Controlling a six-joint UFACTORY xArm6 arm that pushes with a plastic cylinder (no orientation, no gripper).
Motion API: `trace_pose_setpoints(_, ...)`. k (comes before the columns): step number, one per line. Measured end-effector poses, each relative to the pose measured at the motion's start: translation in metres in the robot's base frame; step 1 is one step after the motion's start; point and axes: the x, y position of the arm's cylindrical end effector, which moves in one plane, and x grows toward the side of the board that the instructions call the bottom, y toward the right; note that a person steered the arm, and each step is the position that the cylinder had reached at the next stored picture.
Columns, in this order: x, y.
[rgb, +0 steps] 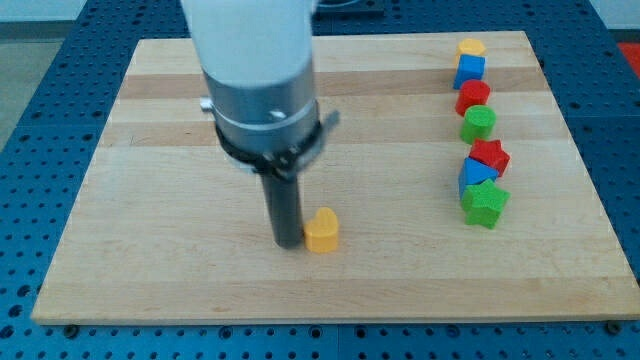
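My tip (288, 243) rests on the wooden board (150, 250), just left of a yellow block (322, 231) and touching or nearly touching its side. That yellow block stands alone near the board's lower middle. Far to the view's right, several blocks run in a column from top to bottom: a yellow block (471, 47), a blue cube (470, 69), a red block (473, 96), a green block (478, 123), a red star (490, 156), a blue block (474, 174) and a green star (485, 203).
The arm's white and grey body (255, 70) hangs over the board's upper middle and hides part of it. A blue perforated table (30, 120) surrounds the board on all sides.
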Motion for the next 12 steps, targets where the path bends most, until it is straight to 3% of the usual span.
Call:
trace_pose_setpoints(1, 0.009, 0.054)
trace_pose_setpoints(2, 0.034, 0.068)
trace_pose_setpoints(3, 0.026, 0.0)
trace_pose_setpoints(4, -0.009, 0.001)
trace_pose_setpoints(6, -0.002, 0.128)
trace_pose_setpoints(8, 0.029, 0.151)
trace_pose_setpoints(10, 0.032, 0.216)
trace_pose_setpoints(11, 0.025, 0.149)
trace_pose_setpoints(12, -0.013, 0.148)
